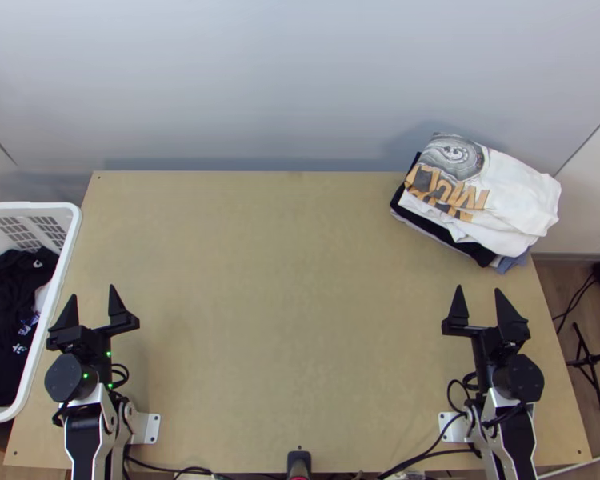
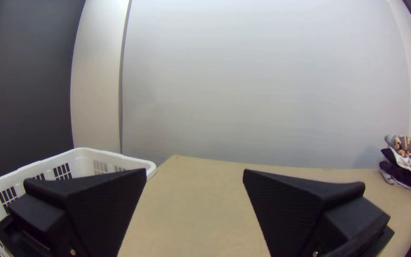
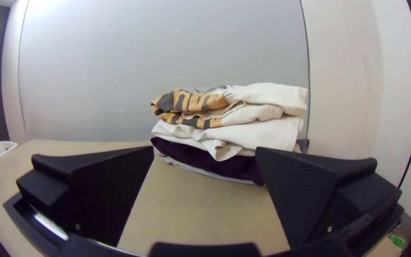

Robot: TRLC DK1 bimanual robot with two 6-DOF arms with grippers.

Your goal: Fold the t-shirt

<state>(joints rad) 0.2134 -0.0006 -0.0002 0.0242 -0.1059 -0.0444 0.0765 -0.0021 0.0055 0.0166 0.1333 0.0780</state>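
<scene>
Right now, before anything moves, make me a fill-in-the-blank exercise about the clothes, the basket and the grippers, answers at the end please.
The folded clothes are stacked at the far ____ corner of the table.
The basket at the table's other side is ____ in colour.
Most of the cloth bunched inside it is ____.
The left gripper and the right gripper are both ____ rather than shut.

Missing words: right; white; black; open.

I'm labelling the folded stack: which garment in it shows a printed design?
The folded white cloth garment on top: it bears orange lettering and a round grey picture; the dark cloth garment beneath shows plain folds.
</scene>
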